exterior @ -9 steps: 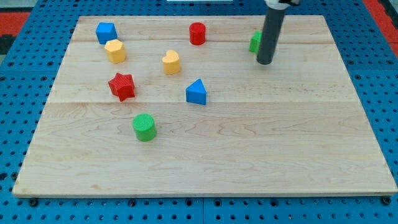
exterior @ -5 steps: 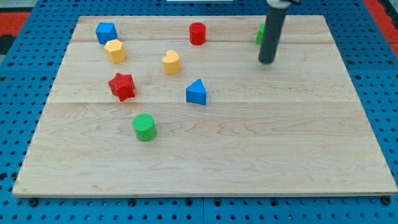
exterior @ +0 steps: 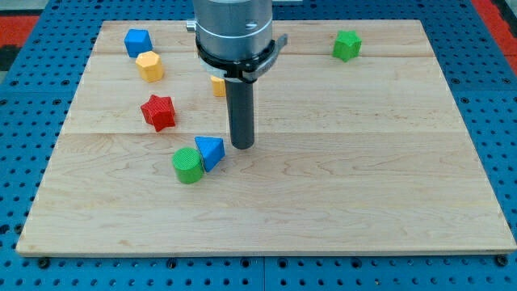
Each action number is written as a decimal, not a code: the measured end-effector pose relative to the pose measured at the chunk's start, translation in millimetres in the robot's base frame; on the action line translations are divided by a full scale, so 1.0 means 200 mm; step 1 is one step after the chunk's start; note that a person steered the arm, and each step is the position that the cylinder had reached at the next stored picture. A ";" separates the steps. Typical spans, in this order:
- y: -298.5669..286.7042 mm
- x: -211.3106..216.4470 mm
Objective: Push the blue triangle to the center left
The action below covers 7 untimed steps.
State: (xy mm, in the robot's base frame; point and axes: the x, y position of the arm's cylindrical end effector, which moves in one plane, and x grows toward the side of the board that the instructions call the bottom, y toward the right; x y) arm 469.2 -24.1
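The rod stands near the middle of the tabletop [exterior: 388, 202], my tip [exterior: 241, 146] planted just to the view's right of the blue triangle [exterior: 210, 151], close by but whether touching I cannot tell. There is no end effector that opens or shuts here, only the plain rod, so nothing is pinched. The triangle sits a little left of centre and lower than mid-height, pressed against the green cylinder [exterior: 187, 165] on its left. That is the relation that matters: the triangle lies leftward of the tip, and the target, centre left, lies further the same way. I'd judge a leftward push is lined up, though the cylinder stands in the path and may get carried along. The red star [exterior: 157, 111] waits above-left.
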 end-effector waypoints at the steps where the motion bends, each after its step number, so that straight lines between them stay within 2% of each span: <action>1: -0.04 0.16; 3: -0.61 -0.20; 4: -0.74 -0.23; 6: -0.88 -0.29; 7: -0.77 -0.43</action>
